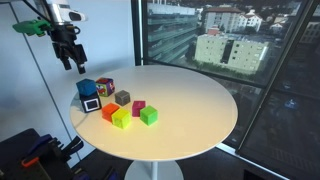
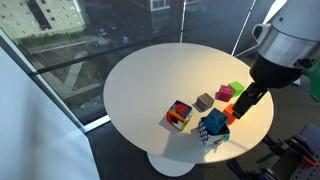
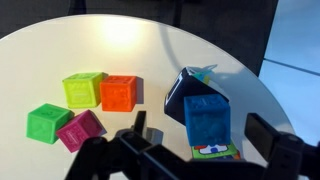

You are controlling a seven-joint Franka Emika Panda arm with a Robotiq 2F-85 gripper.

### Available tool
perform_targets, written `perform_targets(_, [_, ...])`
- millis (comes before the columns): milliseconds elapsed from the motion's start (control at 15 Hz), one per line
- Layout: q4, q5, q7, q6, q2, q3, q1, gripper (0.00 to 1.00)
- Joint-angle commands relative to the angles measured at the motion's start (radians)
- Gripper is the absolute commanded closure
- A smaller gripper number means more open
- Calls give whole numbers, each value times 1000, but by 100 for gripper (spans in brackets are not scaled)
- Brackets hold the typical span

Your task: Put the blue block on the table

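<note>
A small solid-blue cube with a matte, faintly grainy face, the blue block, is sitting on top of a dark cube with a white square face, not on the tabletop itself. The pair is standing close to the rim of the large round table, whose smooth cream-white top is catching a glare. In the wrist view a dark multicoloured patterned cube is standing just in front of the stack at 6 o'clock. Out at 9 o'clock a yellow-green cube, an orange cube just beside it, a green cube and a magenta cube are lying in a loose cluster, all soft-edged and matte. The black Robotiq gripper is hanging in the air at 11 o'clock of the stack, pointing down, its fingers spreading wide and gripping nothing. In an exterior view the arm's bulky white body is not hiding the gripper, and in the wrist view the blue block is covering part of the lower cube.
</note>
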Motion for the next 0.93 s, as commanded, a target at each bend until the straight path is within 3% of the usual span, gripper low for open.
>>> perform_targets(0, [41,8,24,50,76,9,7,0])
perform_targets(867, [60,-37,33,184,228,22,13,0])
